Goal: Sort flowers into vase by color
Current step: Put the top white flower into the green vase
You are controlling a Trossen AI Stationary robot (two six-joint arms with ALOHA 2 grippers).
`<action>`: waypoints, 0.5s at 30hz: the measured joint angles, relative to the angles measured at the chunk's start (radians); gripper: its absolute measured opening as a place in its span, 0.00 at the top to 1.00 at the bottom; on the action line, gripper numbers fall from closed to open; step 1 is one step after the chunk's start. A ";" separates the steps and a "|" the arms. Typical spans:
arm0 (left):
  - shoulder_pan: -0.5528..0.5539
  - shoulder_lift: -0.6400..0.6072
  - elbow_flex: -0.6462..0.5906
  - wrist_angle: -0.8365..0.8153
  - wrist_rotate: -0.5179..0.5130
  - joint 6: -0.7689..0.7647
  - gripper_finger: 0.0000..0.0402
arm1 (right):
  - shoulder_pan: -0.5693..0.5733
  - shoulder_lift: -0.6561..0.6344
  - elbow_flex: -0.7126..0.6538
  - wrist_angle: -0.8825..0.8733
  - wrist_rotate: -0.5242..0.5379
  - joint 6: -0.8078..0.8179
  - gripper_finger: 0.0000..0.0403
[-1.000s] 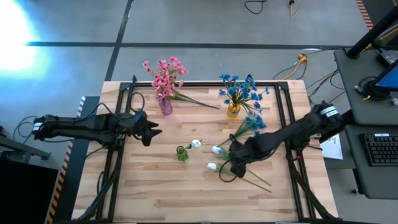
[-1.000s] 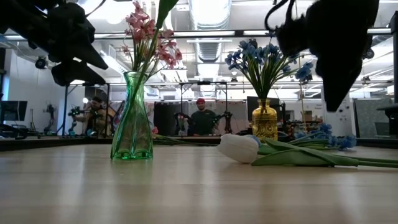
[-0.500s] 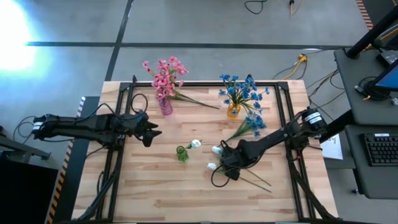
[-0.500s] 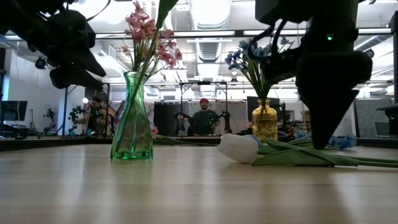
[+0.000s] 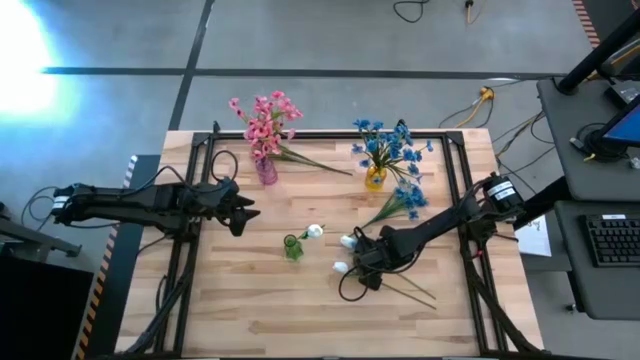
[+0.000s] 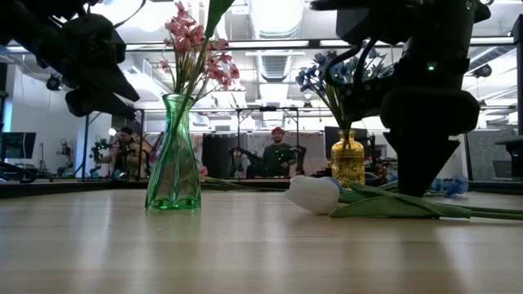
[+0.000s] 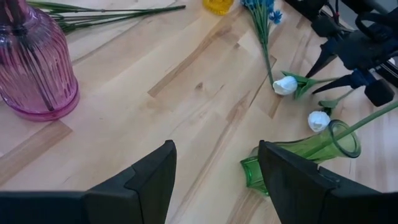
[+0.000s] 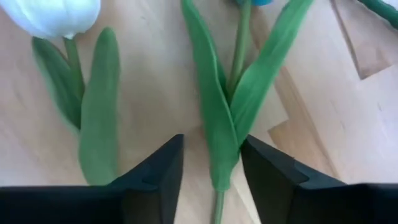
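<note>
Wood desk (image 5: pixel 250 300) carries pink vase (image 5: pixel 266 172), yellow vase (image 5: pixel 375 179), green vase (image 5: pixel 293 247); white tulips (image 5: pixel 342 267), blue sprig (image 5: pixel 405 200), pink sprig (image 5: pixel 315 161) lie loose.

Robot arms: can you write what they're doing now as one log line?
right gripper: down around white tulip stem, closing | left gripper: open, waiting by green vase | tulip: on table

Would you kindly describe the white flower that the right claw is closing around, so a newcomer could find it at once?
Start at the small green glass vase at the middle of the wooden table. Two white tulips lie loose to its right, by the right claw. The one meant is the farther tulip, nearer the loose blue sprig; the claw's fingers straddle its leafy green stem.
</note>
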State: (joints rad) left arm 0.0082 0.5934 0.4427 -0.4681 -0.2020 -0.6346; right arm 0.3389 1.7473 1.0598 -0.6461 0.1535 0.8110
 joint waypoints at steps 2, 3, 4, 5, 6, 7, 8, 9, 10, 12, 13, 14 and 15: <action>0.000 0.000 0.000 0.001 0.000 0.001 0.47 | -0.001 0.000 0.000 0.006 -0.003 0.000 0.72; 0.000 -0.001 0.000 0.004 0.000 0.001 0.47 | -0.002 0.000 0.000 0.007 -0.003 0.000 0.76; 0.000 -0.001 0.000 0.005 0.000 0.001 0.47 | -0.004 0.000 0.000 0.007 -0.003 0.001 0.80; 0.000 -0.001 0.000 0.007 0.000 0.004 0.47 | -0.005 0.000 -0.001 0.007 -0.002 0.001 0.84; 0.000 -0.001 0.000 0.014 -0.001 0.009 0.47 | -0.007 0.000 -0.001 0.006 0.005 0.001 0.89; 0.000 -0.002 0.000 0.027 -0.001 0.016 0.47 | -0.007 0.000 -0.002 0.006 0.015 0.001 0.93; 0.000 -0.002 0.000 0.037 -0.001 0.022 0.47 | -0.008 0.000 -0.004 0.005 0.026 0.001 0.95; 0.000 -0.002 0.000 0.050 -0.001 0.025 0.47 | -0.008 0.000 -0.005 0.005 0.034 0.001 0.95; 0.000 -0.003 0.000 0.064 -0.001 0.031 0.47 | -0.010 0.000 -0.005 0.003 0.039 0.001 0.96; 0.000 -0.004 0.000 0.086 0.000 0.048 0.47 | -0.011 -0.005 -0.007 -0.004 0.057 -0.002 0.96; -0.001 -0.004 0.005 0.085 0.000 0.056 0.47 | -0.012 -0.012 -0.007 -0.009 0.063 -0.008 0.96; -0.001 -0.004 0.014 0.084 0.000 0.065 0.47 | -0.012 -0.023 -0.009 -0.024 0.069 -0.012 0.96; -0.001 -0.003 0.025 0.084 0.000 0.076 0.47 | -0.012 -0.037 -0.011 -0.041 0.071 -0.016 0.96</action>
State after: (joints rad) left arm 0.0074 0.5900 0.4677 -0.3837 -0.2020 -0.5588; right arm 0.3265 1.7108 1.0489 -0.6869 0.2243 0.7946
